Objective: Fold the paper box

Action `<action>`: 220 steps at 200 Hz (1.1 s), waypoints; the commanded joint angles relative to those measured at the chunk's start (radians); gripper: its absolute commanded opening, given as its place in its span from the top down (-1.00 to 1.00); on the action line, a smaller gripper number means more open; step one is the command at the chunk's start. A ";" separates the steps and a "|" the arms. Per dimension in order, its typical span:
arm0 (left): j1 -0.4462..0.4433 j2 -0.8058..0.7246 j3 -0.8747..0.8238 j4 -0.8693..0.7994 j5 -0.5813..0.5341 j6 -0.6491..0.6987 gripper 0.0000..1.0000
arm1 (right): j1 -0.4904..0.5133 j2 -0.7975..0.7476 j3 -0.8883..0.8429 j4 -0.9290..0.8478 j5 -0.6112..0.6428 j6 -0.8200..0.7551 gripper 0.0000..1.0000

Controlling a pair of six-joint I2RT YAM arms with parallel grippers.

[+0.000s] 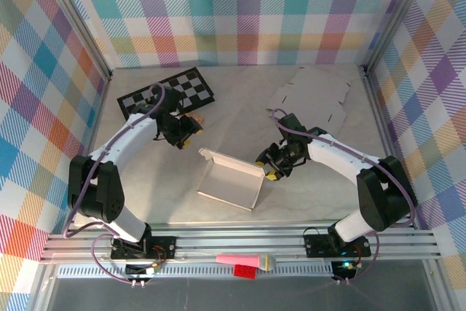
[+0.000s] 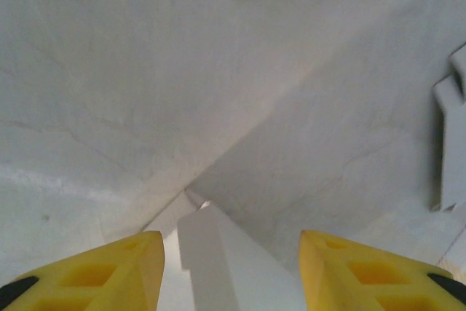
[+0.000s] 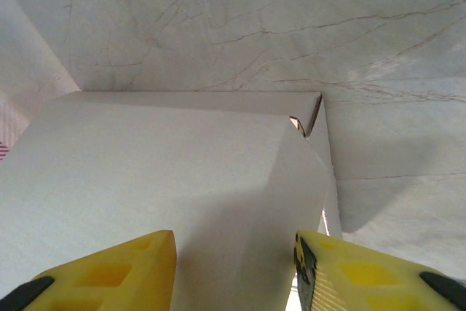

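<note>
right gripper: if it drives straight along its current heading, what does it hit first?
The paper box. Its white side panel lies directly ahead of the right gripper, centred between the open fingers. Depth is hard to judge from the wrist view, but the panel looks very close.

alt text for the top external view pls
A partly folded white paper box lies mid-table, the right gripper at its right edge and the left gripper near its back-left corner. A black-and-white checkerboard and a flat white cardboard sheet lie behind.
</note>
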State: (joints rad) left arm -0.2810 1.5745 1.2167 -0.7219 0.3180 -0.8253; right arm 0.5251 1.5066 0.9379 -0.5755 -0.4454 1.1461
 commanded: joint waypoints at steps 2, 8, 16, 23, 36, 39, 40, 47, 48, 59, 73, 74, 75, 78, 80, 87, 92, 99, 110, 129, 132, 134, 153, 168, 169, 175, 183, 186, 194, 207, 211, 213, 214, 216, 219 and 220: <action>-0.014 -0.045 -0.056 0.055 0.137 -0.012 0.02 | 0.011 0.011 0.030 0.014 0.004 0.023 0.07; -0.020 -0.040 -0.056 0.056 0.141 -0.013 0.02 | 0.012 0.013 0.032 0.013 0.005 0.023 0.07; -0.029 -0.033 -0.055 0.059 0.138 -0.010 0.03 | 0.013 0.015 0.033 0.014 0.007 0.021 0.07; -0.033 -0.030 -0.056 0.066 0.131 -0.009 0.05 | 0.015 0.018 0.034 0.014 0.007 0.023 0.08; -0.034 -0.024 -0.063 0.083 0.124 0.001 0.11 | 0.016 0.022 0.035 0.012 0.008 0.021 0.08; -0.034 -0.022 -0.063 0.085 0.123 0.004 0.13 | 0.016 0.022 0.035 0.012 0.007 0.021 0.09; -0.034 -0.021 -0.063 0.086 0.122 0.005 0.13 | 0.016 0.023 0.035 0.012 0.007 0.022 0.09; -0.035 -0.016 -0.065 0.090 0.127 0.009 0.15 | 0.018 0.023 0.035 0.012 0.008 0.023 0.09; -0.035 -0.015 -0.065 0.090 0.129 0.008 0.16 | 0.018 0.024 0.035 0.012 0.008 0.023 0.09; -0.040 -0.011 -0.068 0.092 0.145 0.005 0.16 | 0.019 0.025 0.037 0.012 0.008 0.023 0.09; -0.054 -0.018 -0.065 0.060 0.144 0.014 0.15 | 0.019 0.027 0.042 0.011 0.010 0.024 0.09; -0.054 -0.019 -0.065 0.056 0.143 0.014 0.15 | 0.020 0.027 0.043 0.011 0.010 0.024 0.09; -0.055 -0.020 -0.065 0.053 0.143 0.015 0.15 | 0.021 0.027 0.043 0.011 0.011 0.024 0.09; -0.056 -0.022 -0.065 0.043 0.141 0.018 0.15 | 0.021 0.028 0.045 0.011 0.010 0.024 0.09; -0.056 -0.023 -0.065 0.036 0.140 0.019 0.14 | 0.021 0.029 0.046 0.011 0.011 0.025 0.09; -0.057 -0.029 -0.067 0.008 0.130 0.028 0.13 | 0.022 0.029 0.047 0.012 0.012 0.027 0.09; -0.057 -0.033 -0.066 -0.012 0.119 0.032 0.13 | 0.024 0.029 0.048 0.012 0.011 0.028 0.10; -0.055 -0.040 -0.066 -0.035 0.103 0.039 0.11 | 0.025 0.030 0.050 0.011 0.013 0.029 0.09; -0.055 -0.048 -0.075 -0.034 0.095 0.039 0.10 | 0.027 0.030 0.053 0.012 0.014 0.030 0.10; -0.055 -0.053 -0.094 -0.003 0.100 0.020 0.09 | 0.030 0.033 0.053 0.013 0.014 0.030 0.10; -0.055 -0.053 -0.095 0.004 0.103 0.017 0.09 | 0.030 0.034 0.054 0.014 0.013 0.030 0.10; -0.056 -0.053 -0.096 0.006 0.105 0.013 0.09 | 0.030 0.035 0.053 0.013 0.013 0.030 0.10; -0.062 -0.053 -0.098 0.027 0.117 -0.004 0.10 | 0.033 0.036 0.055 0.020 0.010 0.035 0.11; -0.071 -0.054 -0.098 0.036 0.121 -0.013 0.12 | 0.036 0.037 0.057 0.027 0.008 0.039 0.11; -0.071 -0.054 -0.098 0.036 0.121 -0.014 0.13 | 0.036 0.037 0.056 0.026 0.009 0.039 0.11; -0.075 -0.056 -0.100 0.040 0.121 -0.016 0.14 | 0.038 0.038 0.058 0.026 0.008 0.041 0.11; -0.079 -0.057 -0.103 0.046 0.122 -0.021 0.15 | 0.039 0.038 0.057 0.026 0.008 0.044 0.11; -0.081 -0.057 -0.106 0.048 0.123 -0.025 0.15 | 0.040 0.038 0.057 0.027 0.008 0.046 0.11; -0.085 -0.060 -0.112 0.055 0.125 -0.033 0.16 | 0.042 0.038 0.056 0.029 0.007 0.048 0.11; -0.092 -0.066 -0.125 0.072 0.125 -0.050 0.17 | 0.044 0.038 0.054 0.036 0.002 0.054 0.11; -0.095 -0.069 -0.129 0.077 0.125 -0.056 0.17 | 0.044 0.039 0.052 0.040 0.001 0.057 0.11; -0.096 -0.070 -0.130 0.079 0.125 -0.058 0.17 | 0.044 0.039 0.052 0.042 0.000 0.060 0.11; -0.096 -0.070 -0.131 0.081 0.125 -0.060 0.18 | 0.045 0.040 0.051 0.043 -0.001 0.060 0.11; -0.097 -0.072 -0.133 0.083 0.125 -0.062 0.18 | 0.045 0.040 0.051 0.044 -0.002 0.062 0.11; -0.100 -0.073 -0.135 0.086 0.125 -0.065 0.18 | 0.045 0.040 0.050 0.047 -0.002 0.065 0.11; -0.101 -0.073 -0.134 0.086 0.125 -0.066 0.18 | 0.046 0.040 0.051 0.048 -0.003 0.066 0.11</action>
State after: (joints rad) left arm -0.3637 1.5429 1.1065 -0.6617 0.4263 -0.8474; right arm 0.5625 1.5311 0.9661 -0.5594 -0.4347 1.1778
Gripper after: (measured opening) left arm 0.415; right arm 0.445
